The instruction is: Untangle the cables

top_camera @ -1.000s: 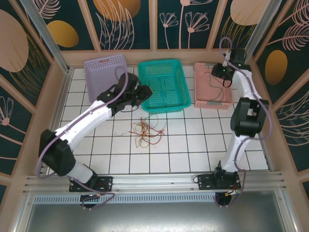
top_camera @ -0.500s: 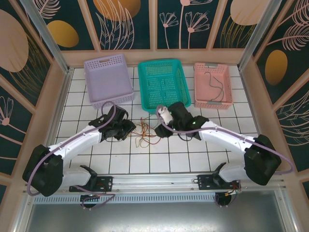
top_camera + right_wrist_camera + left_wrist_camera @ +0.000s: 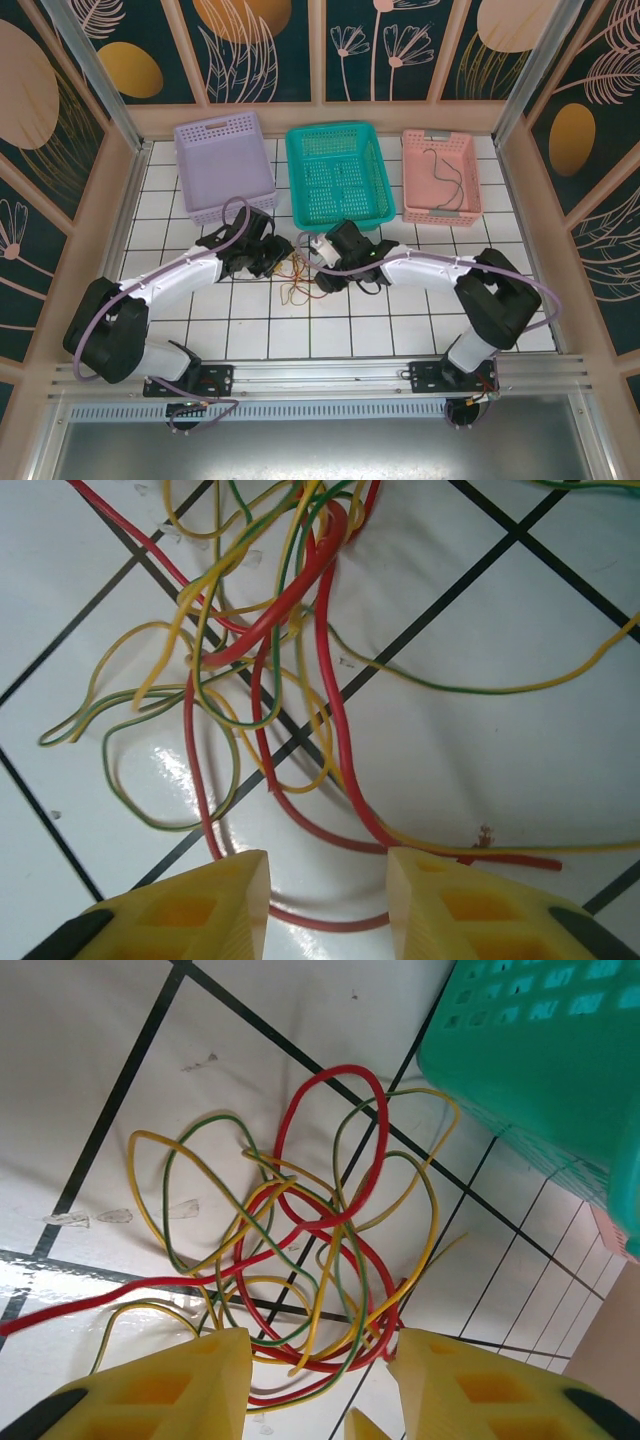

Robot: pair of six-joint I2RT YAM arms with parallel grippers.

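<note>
The cables (image 3: pixel 299 272) lie as a red, green and yellow knot on the white tiles, just before the teal basket (image 3: pixel 338 176). The left gripper (image 3: pixel 276 258) and right gripper (image 3: pixel 322 268) flank it (one each side), fingers apart, clamping nothing

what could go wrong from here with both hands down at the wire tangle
1. The left hand and right hand both stand open over one tangle of cables. Red, yellow and green strands cross in the gap of the left, only a red one in that of the right, so the left may pinch several at once, and pulling could tighten the knot.
2. The teal basket sits close beside the tangle; a dragged loop might snag on its rim.
</note>
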